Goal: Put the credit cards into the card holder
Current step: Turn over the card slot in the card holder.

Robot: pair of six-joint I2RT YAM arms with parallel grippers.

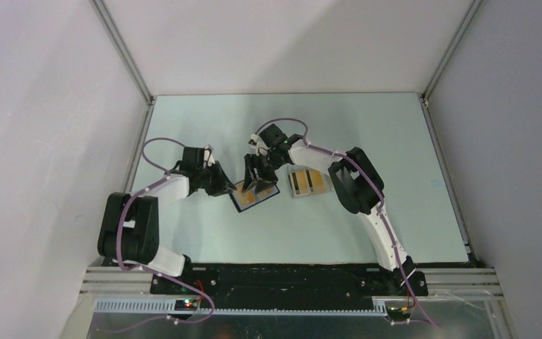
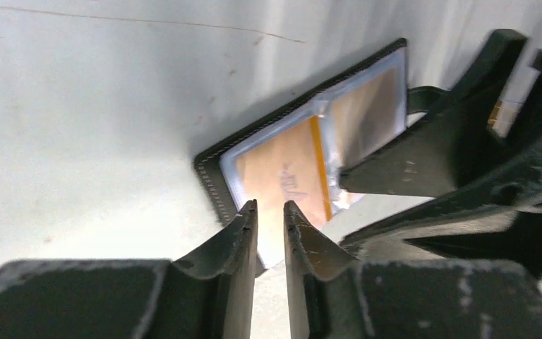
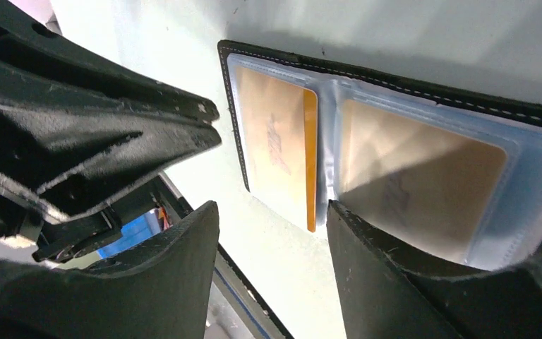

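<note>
On the pale table the card holder lies open with cards in both pockets, and more credit cards lie just beside it. The right gripper hangs above it with its jaws apart and empty. The left gripper is almost together at the holder's edge; whether it grips, I cannot tell. If nudged, the holder could slide and spill a card.

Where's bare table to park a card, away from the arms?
Bare: the far table behind both arms, and the near stretch between card holder and arm bases. Crowded: the middle, left claw and right claw at the holder, credit cards beside it.
</note>
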